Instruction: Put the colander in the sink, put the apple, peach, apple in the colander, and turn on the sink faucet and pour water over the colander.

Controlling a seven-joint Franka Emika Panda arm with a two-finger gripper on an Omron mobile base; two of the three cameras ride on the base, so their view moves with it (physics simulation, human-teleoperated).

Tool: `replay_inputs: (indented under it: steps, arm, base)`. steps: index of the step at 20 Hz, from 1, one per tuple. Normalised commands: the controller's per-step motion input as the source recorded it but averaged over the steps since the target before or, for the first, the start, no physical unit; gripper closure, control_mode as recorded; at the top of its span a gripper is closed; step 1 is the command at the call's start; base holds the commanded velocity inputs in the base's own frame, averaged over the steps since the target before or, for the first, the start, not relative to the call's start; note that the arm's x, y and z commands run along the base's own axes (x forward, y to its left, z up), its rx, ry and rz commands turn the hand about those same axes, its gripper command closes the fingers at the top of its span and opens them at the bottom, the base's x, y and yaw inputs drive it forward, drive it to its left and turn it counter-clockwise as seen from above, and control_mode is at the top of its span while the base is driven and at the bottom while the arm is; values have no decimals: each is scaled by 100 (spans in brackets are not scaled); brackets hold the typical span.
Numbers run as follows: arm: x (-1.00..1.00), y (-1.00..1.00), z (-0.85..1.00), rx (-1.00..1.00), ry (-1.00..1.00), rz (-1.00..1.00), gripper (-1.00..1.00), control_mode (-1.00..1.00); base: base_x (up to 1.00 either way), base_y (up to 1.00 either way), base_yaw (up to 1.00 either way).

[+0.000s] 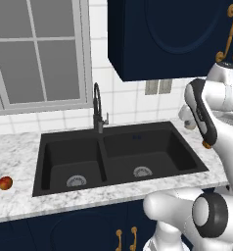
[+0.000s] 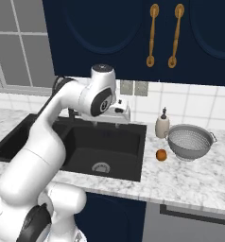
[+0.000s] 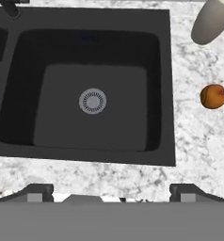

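The colander point(image 2: 189, 141) stands upright on the marble table point(image 2: 194, 177) to the right of the sink point(image 2: 107, 146), well apart from the basins and holding nothing. Just behind its left rim stands a pale soap bottle point(image 2: 162, 125) against the tiled wall. The peach point(image 2: 161, 155) lies on the table in front of that bottle, near the colander's left side but not touching it; in the hand view it sits on the marble just beside the right basin's edge.

The sink is a black 2-basin unit set into the table, each basin bare with a round steel drain point(image 1: 142, 171) at its floor. The sink faucet point(image 1: 97, 107) rises from the back rim at the divider between the 2 basins, its arched spout curving forward — no stream falls from it.

On the far left stretch of the table, well apart from the sink, lie 2 apples point(image 1: 5, 183) side by side, 1 redder and partly cut by the picture's edge.

The claw point(image 2: 106, 124) hangs above the right basin, looking down into it, its 2 fingertips point(image 3: 38, 192) spread wide and gripping nothing. The white arm bends over the sink's front edge — its elbow high before the dark blue cabinet point(image 1: 162, 34). A window point(image 1: 37, 51) sits over the left of the sink.
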Motion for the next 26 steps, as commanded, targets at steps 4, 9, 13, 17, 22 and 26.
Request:
replay_inputs:
  steps: [4,9,13,17,22,26]
  arm:
    - [10,-81,-34,-1,4,-7,-100,-100]
    - [34,-50,-23,0,0,-3,-100,-100]
    - [38,-36,-28,0,0,-5,-100,-100]
    - [49,-52,-29,-1,0,-5,-100,-100]
    - [69,-67,-12,0,0,-4,-100,-100]
    - [60,-74,-11,-1,0,-8,-100,-100]
  base:
    - [0,0,0]
    - [0,0,0]
    - [0,0,0]
    - [0,0,0]
    - [0,0,0]
    - [0,0,0]
